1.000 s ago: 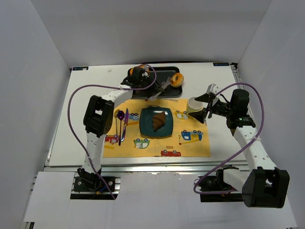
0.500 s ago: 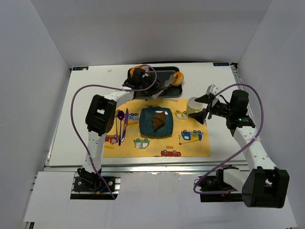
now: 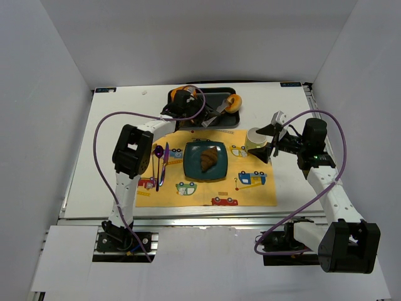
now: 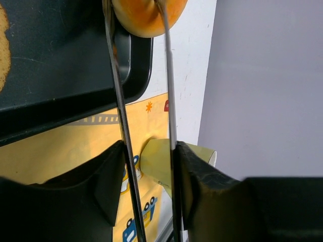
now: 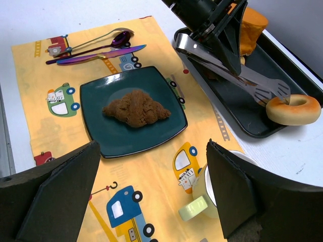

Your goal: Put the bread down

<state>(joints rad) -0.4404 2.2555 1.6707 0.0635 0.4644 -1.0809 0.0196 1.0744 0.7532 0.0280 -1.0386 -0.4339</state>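
At the right end of the tray (image 3: 200, 89), upper centre of the top view, the light, squashy bread ring (image 3: 233, 103) sits between tongs (image 3: 216, 113) clamped in the left pincer (image 4: 149, 171), while the right pincer (image 5: 151, 191) is spread apart; the ring likely wants a gentle squeeze across one side of its rim.

we see the tongs (image 4: 120, 101) straddling the bagel's rim at the black tray's (image 4: 60, 60) corner, yellow mat (image 4: 75, 146) and green cup (image 4: 156, 161) below.
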